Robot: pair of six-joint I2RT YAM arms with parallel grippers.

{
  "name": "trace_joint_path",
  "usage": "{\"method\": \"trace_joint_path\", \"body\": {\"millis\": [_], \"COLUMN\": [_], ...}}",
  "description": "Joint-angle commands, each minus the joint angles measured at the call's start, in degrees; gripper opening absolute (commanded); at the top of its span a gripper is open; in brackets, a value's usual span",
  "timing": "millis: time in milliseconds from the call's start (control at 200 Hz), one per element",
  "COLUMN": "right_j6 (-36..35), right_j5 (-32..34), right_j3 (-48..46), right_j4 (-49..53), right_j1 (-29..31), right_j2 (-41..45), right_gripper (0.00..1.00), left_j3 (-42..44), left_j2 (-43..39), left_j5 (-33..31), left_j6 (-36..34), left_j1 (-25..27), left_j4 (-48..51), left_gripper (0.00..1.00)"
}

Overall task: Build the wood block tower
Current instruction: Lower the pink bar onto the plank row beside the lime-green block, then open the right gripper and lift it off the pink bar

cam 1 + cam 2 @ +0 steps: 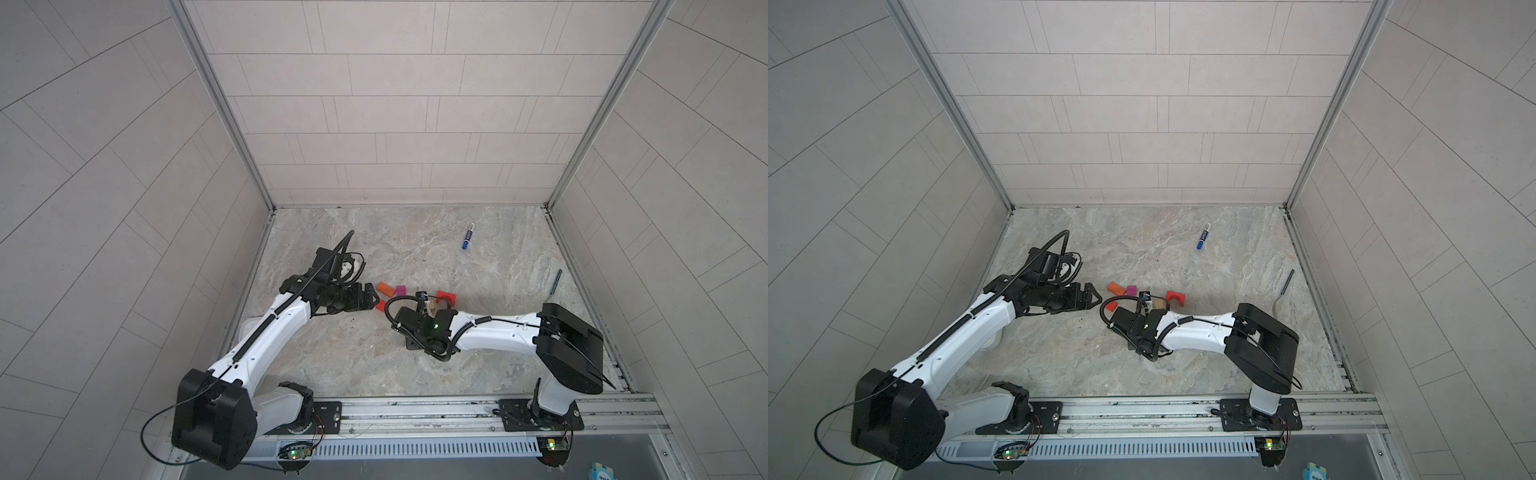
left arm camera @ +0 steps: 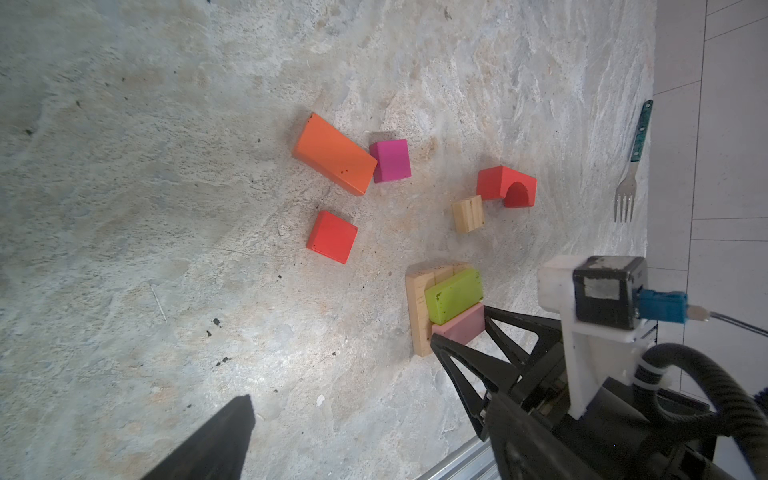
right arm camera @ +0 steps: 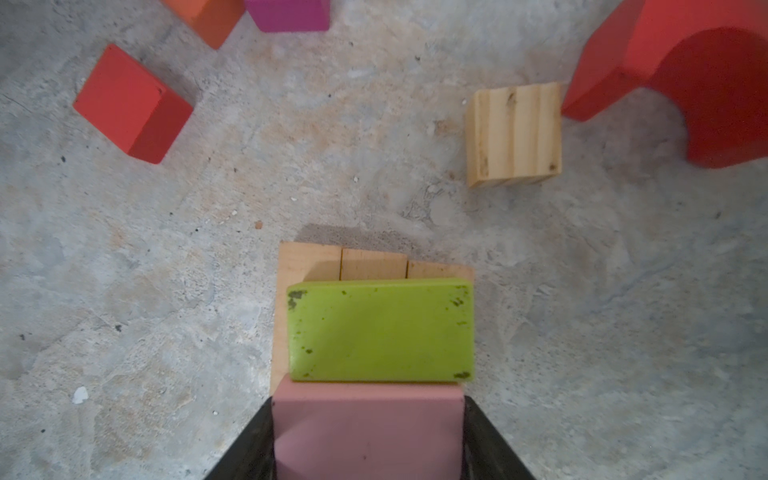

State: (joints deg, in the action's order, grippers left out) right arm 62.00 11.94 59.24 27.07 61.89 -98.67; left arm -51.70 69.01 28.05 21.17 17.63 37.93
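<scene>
Tan planks (image 3: 307, 259) lie flat on the stone floor with a lime-green brick (image 3: 380, 330) on top. A pink brick (image 3: 368, 440) sits against the green one, and my right gripper (image 3: 368, 401) is shut on its two sides. From the left wrist view the right gripper (image 2: 459, 326) shows at the stack's end. Loose nearby are an orange brick (image 2: 334, 153), a magenta cube (image 2: 390, 160), a red cube (image 2: 332, 237), a red arch (image 2: 505, 187) and a small tan block (image 2: 468, 213). My left gripper (image 1: 372, 298) hangs open beside the red cube, holding nothing.
A blue marker (image 1: 468, 237) lies towards the back of the floor. A fork (image 2: 625, 195) with a dark handle lies by the right wall. Tiled walls close in three sides, and the arms' metal rail (image 1: 415, 409) runs along the front.
</scene>
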Motion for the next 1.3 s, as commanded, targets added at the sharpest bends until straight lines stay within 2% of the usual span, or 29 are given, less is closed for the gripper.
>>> {"method": "trace_joint_path", "body": {"millis": [0,290,505,876,1051,1181,1296], "right_j6": [1.37,1.19,0.87,-1.84,-6.04,-11.03,-17.44], "right_j5": [0.98,1.42,1.81,8.36,9.58,7.19,3.04], "right_j3": [0.67,0.30,0.11,0.72,-1.85,-4.39,-6.41], "right_j4": [1.32,0.88,0.53,6.87,7.47,7.02,5.44], "right_j1": [0.43,0.68,1.00,2.45,2.15,0.56,-0.78], "right_j2": [-0.30,0.97,2.13,6.98,11.44,14.65,15.77], "right_gripper": [0.59,0.66,0.67,0.72,0.77,0.81,0.94], "left_j3": [0.70,0.73,0.67,0.82,1.25,1.32,1.19], "left_j2": [-0.82,-0.93,-0.97,0.07,0.66,1.68,2.21], "left_j5": [-0.02,-0.01,0.01,0.76,1.25,1.98,2.25], "left_j6": [0.13,0.11,0.10,0.24,0.46,0.61,0.62], "left_j1": [-0.31,-0.31,-0.31,-0.24,0.29,1.16,1.45], "left_j4": [-0.32,-0.36,-0.36,-0.40,-0.40,-0.40,-0.40], "left_gripper": [0.94,0.94,0.94,0.94,0.94,0.94,0.94]}}
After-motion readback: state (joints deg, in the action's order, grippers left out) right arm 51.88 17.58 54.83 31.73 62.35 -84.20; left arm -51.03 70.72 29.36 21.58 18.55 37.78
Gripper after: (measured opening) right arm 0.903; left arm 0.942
